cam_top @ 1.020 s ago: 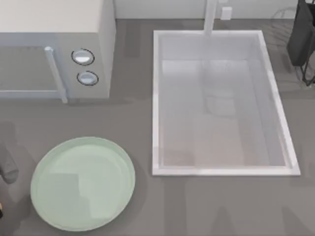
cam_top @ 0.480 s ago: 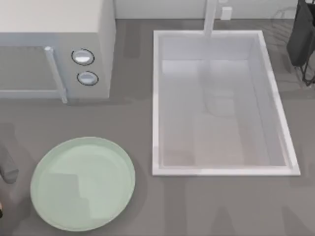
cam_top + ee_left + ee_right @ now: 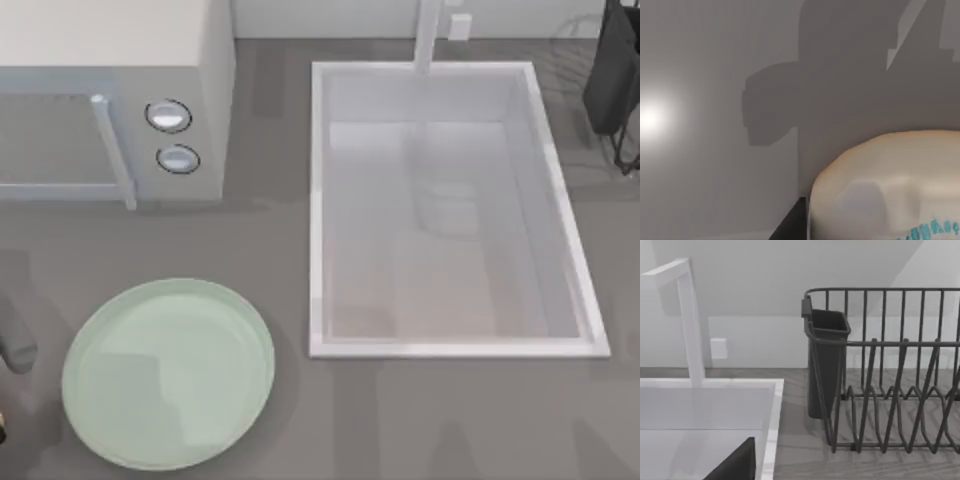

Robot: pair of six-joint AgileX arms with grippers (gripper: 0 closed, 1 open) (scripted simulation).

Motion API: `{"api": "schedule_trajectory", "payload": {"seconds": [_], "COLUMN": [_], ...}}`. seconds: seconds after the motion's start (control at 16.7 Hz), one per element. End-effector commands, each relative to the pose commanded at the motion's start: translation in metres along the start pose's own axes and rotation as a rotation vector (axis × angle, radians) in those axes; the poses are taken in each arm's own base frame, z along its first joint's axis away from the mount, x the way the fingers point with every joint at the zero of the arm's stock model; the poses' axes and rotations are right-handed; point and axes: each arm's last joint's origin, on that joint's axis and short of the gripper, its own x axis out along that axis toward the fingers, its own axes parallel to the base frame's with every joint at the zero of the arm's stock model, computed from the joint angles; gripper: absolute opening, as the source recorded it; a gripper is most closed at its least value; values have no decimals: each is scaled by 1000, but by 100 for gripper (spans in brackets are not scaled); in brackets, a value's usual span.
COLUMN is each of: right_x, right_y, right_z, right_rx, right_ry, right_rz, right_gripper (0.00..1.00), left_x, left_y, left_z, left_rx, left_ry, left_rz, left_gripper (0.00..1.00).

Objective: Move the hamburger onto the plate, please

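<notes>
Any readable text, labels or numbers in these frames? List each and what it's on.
Nothing legible.
Hamburger: teal print at its lower edge in the left wrist view, cut off and too blurred to read.
Microwave: two round knobs, no readable markings.
Plate, sink, dish rack: no text.

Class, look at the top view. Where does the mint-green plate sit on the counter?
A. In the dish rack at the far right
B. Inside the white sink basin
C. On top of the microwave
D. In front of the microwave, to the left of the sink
D: the plate lies flat on the counter below the microwave in the top view, left of the sink and apart from it.
</notes>
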Motion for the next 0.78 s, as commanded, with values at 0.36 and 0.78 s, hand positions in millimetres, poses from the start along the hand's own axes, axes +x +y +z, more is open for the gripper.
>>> {"api": "schedule_trajectory", "payload": {"seconds": [0.36, 0.78], "right_x": [0, 0], "right_y": [0, 0], "right_z": [0, 0], "right_rx": [0, 0], "right_ry": [0, 0], "right_rz": [0, 0], "right_gripper": [100, 100], "left_x": [-38, -112], "left_y": [5, 2], "left_z": [2, 1], "left_rx": [-15, -20], "left_ry": [-15, -7], "left_rz": [5, -14], "left_gripper": [0, 0]}}
